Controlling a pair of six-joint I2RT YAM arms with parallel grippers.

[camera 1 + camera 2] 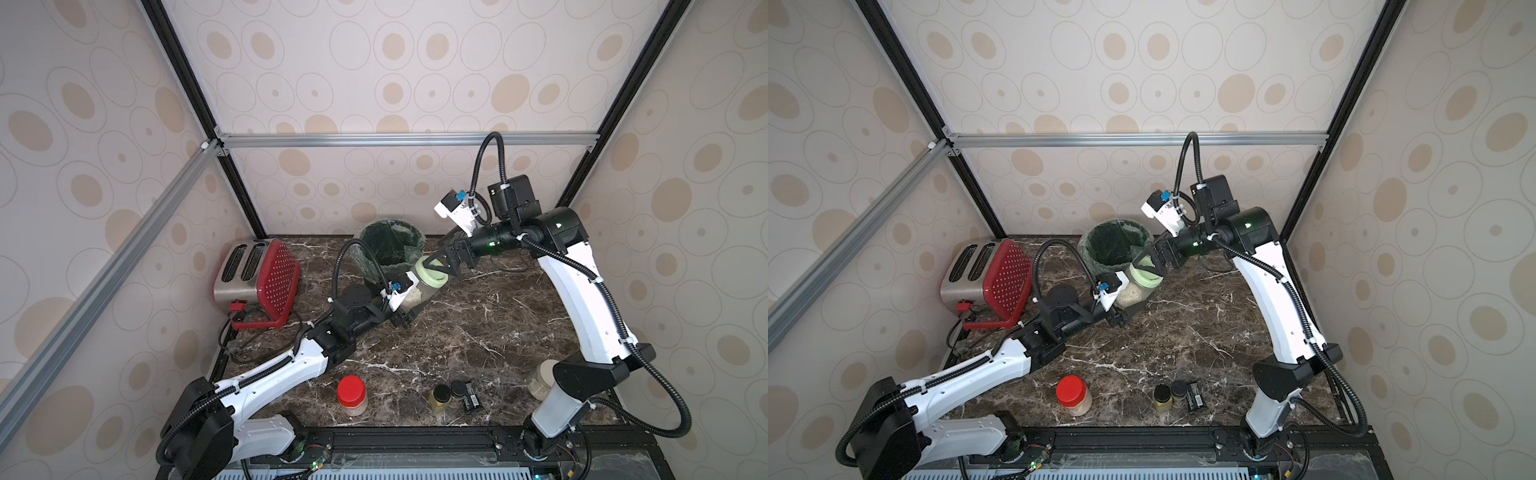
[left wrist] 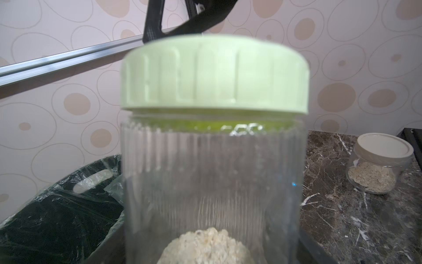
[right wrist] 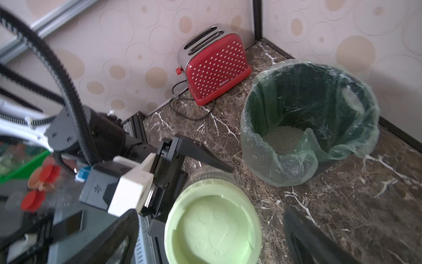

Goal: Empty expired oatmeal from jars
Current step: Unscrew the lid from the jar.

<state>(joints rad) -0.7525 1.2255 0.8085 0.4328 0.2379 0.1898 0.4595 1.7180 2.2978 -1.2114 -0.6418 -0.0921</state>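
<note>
dark marble table (image 1: 478,332), wallpapered panels on three sides.
red dotted toaster (image 1: 257,278) in far left corner, cord looped on the table beside it.
black bin (image 1: 368,239) with green liner at far edge, mid-table; pale layer of oatmeal (image 3: 283,139) at the bottom.
left gripper (image 1: 409,305) clamped on the clear body of the green-lid jar (image 2: 212,171); jar off the table, just beside the bin on its near side, tilted, lid end toward the right arm.
pale green lid (image 2: 214,73) on the jar. small heap of oatmeal (image 2: 205,246) down by the base, rest of the body clear.
right gripper (image 1: 438,266) at that lid, jaws apart, one finger either side of it; in right wrist view a gap between each finger and the lid rim, no contact visible.
red-lid jar (image 1: 352,395) upright near front edge, left of centre, well apart from both grippers; beige fill in lower part.
beige-lid jar (image 2: 381,166) upright at front right, oatmeal in lower part; in a top view the same jar (image 1: 540,380) half hidden behind the right arm.
two small black-capped bottles (image 1: 441,397) side by side near front edge, between red-lid jar and beige-lid jar; yellowish fill in the one nearer the red-lid jar.
small black block (image 1: 471,399) just beside the bottles, labelled face up, text too small to read.
</note>
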